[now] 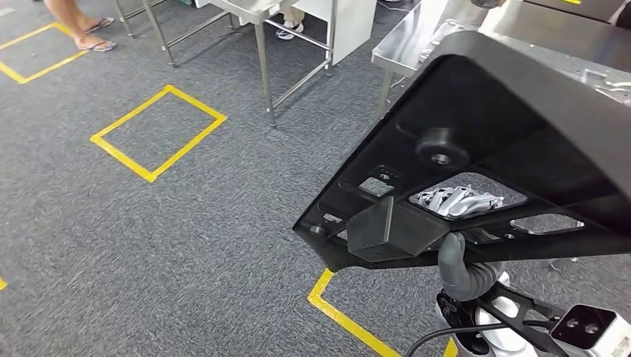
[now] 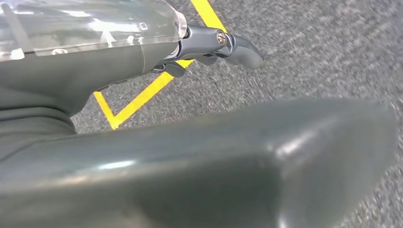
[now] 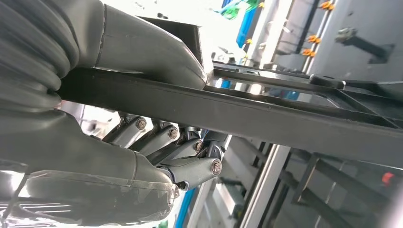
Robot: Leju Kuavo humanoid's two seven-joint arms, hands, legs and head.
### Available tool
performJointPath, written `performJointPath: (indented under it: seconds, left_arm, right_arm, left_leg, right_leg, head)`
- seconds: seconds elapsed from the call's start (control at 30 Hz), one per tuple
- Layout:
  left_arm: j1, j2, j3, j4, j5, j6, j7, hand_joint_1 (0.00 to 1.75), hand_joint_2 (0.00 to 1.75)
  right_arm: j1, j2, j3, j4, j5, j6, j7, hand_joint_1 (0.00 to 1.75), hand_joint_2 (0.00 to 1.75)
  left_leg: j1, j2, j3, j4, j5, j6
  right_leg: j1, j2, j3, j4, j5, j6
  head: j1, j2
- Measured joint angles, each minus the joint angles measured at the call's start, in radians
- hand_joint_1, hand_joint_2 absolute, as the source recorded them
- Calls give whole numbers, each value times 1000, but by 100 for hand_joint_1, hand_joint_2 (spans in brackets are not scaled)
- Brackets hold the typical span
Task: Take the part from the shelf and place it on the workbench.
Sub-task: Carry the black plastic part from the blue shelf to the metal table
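Grey carpet (image 1: 149,245) | right hand (image 1: 465,271) grips black part (image 1: 506,141) from beneath

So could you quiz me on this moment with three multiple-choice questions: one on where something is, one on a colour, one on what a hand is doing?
1. Where is the black part?
A. lying on the carpet
B. held up in front of the robot, above the floor
C. on a steel table

2. What colour are the tape outlines on the grey carpet?
A. yellow
B. red
C. white

3. What is the right hand doing?
A. hanging with nothing in it
B. pressing a button
C. gripping the edge of the part

Answers: 1 B, the head view shows carpet beneath the part. 2 A, the taped square is yellow. 3 C, in the right wrist view the thumb lies on one face of the edge and the fingers on the other.
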Motion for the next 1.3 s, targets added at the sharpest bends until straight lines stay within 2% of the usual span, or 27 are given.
performJointPath:
  seconds: [0.07, 0.1, 0.17, 0.23, 0.3, 0.37, 0.4, 0.43, 0.47, 0.5, 0.57, 0.63, 0.67, 0.7, 0.73, 0.77, 0.83, 0.87, 0.9, 0.93, 0.97, 1.0, 1.07, 1.13, 1.2, 1.23, 1.3]
  left_arm:
    - [-2, -2, 0, 0, 0, 2, 2, 0, 0]
    - [-3, -3, 0, 0, 0, 3, 3, 0, 0]
    - [-6, -3, 0, 0, 0, 5, 3, 0, 0]
    - [-9, -5, 0, 0, -1, 5, 3, 0, 0]
    - [-8, -6, 0, 0, -1, 5, 3, 0, 0]
    - [-4, -7, 0, 0, -2, 5, 3, 0, 0]
    - [-2, -7, 0, 0, -2, 5, 3, 0, 0]
    - [-1, -7, 0, 0, -2, 5, 3, 0, 0]
    - [-1, -7, 0, 0, -2, 5, 3, 0, 0]
    - [0, -7, 0, 0, -2, 5, 3, 0, 0]
    - [0, -5, 0, 0, -4, 4, 2, 0, 0]
    - [0, -4, 1, 0, -7, -1, 0, 0, 0]
    - [-1, -5, 1, 0, -10, -4, -1, 0, 0]
    - [-2, -5, 1, 0, -12, -6, -1, 0, 0]
    - [-3, -5, 1, 0, -15, -7, -2, 0, 0]
    - [-3, -5, 1, 0, -18, -7, -2, 0, 0]
    - [-2, -5, 1, 0, -22, -10, -5, 0, 0]
    - [-2, -5, 1, 0, -23, -11, -7, 0, 0]
    - [-1, -5, 1, 0, -25, -13, -9, 0, 0]
    - [-2, -5, 1, 0, -27, -14, -12, 0, 0]
    - [-2, -6, 1, 0, -30, -15, -15, 0, 0]
    - [-3, -7, 1, 0, -32, -16, -16, 0, 0]
    - [-4, -8, 1, 0, -36, -20, -17, 0, 0]
    - [-5, -8, 1, 0, -40, -25, -17, 0, 0]
    - [-6, -7, 1, 0, -44, -29, -15, 0, 0]
    - [-7, -7, 1, 0, -46, -31, -15, 0, 0]
    - [-9, -8, 0, 0, -50, -35, -13, 0, 0]
  right_arm:
    - [-2, 0, 8, 4, 4, -5, 0, 175, 175]
    - [-3, 0, 13, 6, 6, -5, 0, 175, 175]
    - [-4, 1, 19, 10, 10, -4, -1, 175, 175]
    - [-7, 1, 21, 12, 12, -4, -1, 175, 175]
    - [-11, 3, 25, 14, 12, -4, -1, 175, 175]
    - [-12, 4, 29, 18, 12, -4, -1, 175, 175]
    - [-12, 4, 31, 21, 12, -4, -1, 175, 175]
    - [-12, 4, 33, 23, 12, -4, -1, 175, 175]
    - [-13, 4, 34, 25, 11, -2, -1, 175, 175]
    - [-14, 4, 34, 26, 9, -1, -1, 175, 175]
    - [-20, 4, 35, 30, -3, 8, -1, 175, 175]
    - [-28, 4, 37, 36, -25, 25, 0, 175, 175]
    - [-33, 4, 40, 39, -34, 33, 0, 175, 175]
    - [-39, 4, 45, 42, -40, 40, 0, 175, 175]
    - [-50, 4, 51, 47, -44, 45, 0, 175, 175]
    - [-66, 4, 61, 52, -48, 48, 0, 175, 175]
    - [-105, 6, 83, 64, -64, 46, 5, 175, 175]
    - [-123, 7, 94, 70, -72, 42, 11, 175, 175]
    - [-137, 7, 103, 74, -81, 34, 18, 175, 175]
    - [-149, 8, 111, 77, -89, 25, 27, 175, 175]
    - [-160, 8, 118, 79, -95, 16, 34, 175, 175]
    - [-171, 8, 124, 80, -100, 7, 39, 175, 175]
    - [-189, 7, 132, 80, -105, -4, 42, 175, 175]
    - [-194, 7, 139, 80, -103, -15, 41, 175, 175]
    - [-194, 7, 146, 80, -96, -25, 39, 175, 175]
    - [-195, 7, 149, 79, -92, -28, 38, 175, 175]
    - [-197, 8, 156, 79, -88, -33, 37, 175, 175]
  left_leg:
    - [-4, 16, 6, 6, -10, -12]
    - [-7, 24, 8, 7, -14, -17]
    - [-7, 39, 16, 6, -20, -29]
    - [-2, 16, 13, 29, -43, -39]
    - [2, -34, -28, 127, -101, -44]
    - [3, -55, -100, 269, -160, -45]
    - [3, -58, -124, 310, -164, -44]
    - [3, -59, -130, 310, -147, -41]
    - [3, -64, -116, 267, -111, -37]
    - [3, -78, -88, 195, -66, -31]
    - [4, -129, -38, 68, -11, -21]
    - [2, -156, -24, 25, -4, -15]
    - [1, -145, -22, 21, -2, -13]
    - [1, -132, -20, 17, 0, -8]
    - [3, -119, -17, 12, 4, -2]
    - [4, -103, -14, 6, 8, 4]
    - [4, -72, -14, 2, 10, 11]
    - [3, -57, -14, 3, 9, 12]
    - [2, -43, -14, 3, 8, 12]
    - [2, -30, -13, 4, 6, 11]
    - [3, -18, -13, 6, 4, 9]
    - [3, -8, -11, 8, 1, 6]
    - [-1, 9, -8, 14, -7, -3]
    - [-6, 24, -3, 16, -13, -15]
    - [-7, 42, 3, 15, -18, -26]
    - [-4, 37, 3, 22, -27, -32]
    - [1, -6, -24, 93, -74, -39]
  right_leg:
    - [5, -33, 53, -103, 32, -8]
    - [8, -38, 59, -118, 31, -14]
    - [11, -17, 59, -117, 30, -26]
    - [7, 3, 61, -122, 33, -39]
    - [5, 21, 63, -124, 35, -49]
    - [8, 46, 63, -124, 35, -52]
    - [10, 60, 63, -124, 35, -53]
    - [11, 75, 64, -124, 35, -53]
    - [12, 89, 66, -123, 35, -53]
    - [13, 102, 68, -123, 35, -52]
    - [14, 126, 66, -121, 35, -46]
    - [9, 149, 57, -119, 39, -33]
    - [6, 162, 54, -121, 42, -25]
    - [5, 162, 51, -119, 41, -18]
    - [7, 146, 44, -107, 33, -14]
    - [9, 119, 27, -75, 13, -10]
    - [9, 56, -33, 49, -51, -6]
    - [6, 42, -67, 119, -79, -2]
    - [4, 35, -88, 164, -90, 0]
    - [1, 31, -91, 172, -82, 3]
    - [-1, 25, -72, 136, -56, 4]
    - [-3, 14, -35, 67, -20, 4]
    - [2, -32, 37, -70, 25, -4]
    - [9, -52, 58, -115, 31, -13]
    - [9, -27, 56, -116, 34, -22]
    - [7, -16, 57, -119, 36, -28]
    - [2, 6, 60, -125, 41, -39]
  head:
    - [-1, 0]
    - [-2, 0]
    - [-2, 0]
    - [-3, 0]
    - [-6, 0]
    - [-9, 0]
    - [-9, 0]
    - [-9, 0]
    - [-9, 0]
    - [-9, 0]
    - [-9, 0]
    - [-8, 0]
    - [-8, 0]
    - [-8, 0]
    - [-6, 0]
    - [-3, 0]
    - [3, 0]
    - [4, 0]
    - [4, 0]
    - [4, 0]
    - [4, 0]
    - [5, 0]
    - [5, 0]
    - [4, 0]
    - [4, 0]
    - [3, 0]
    - [0, 0]
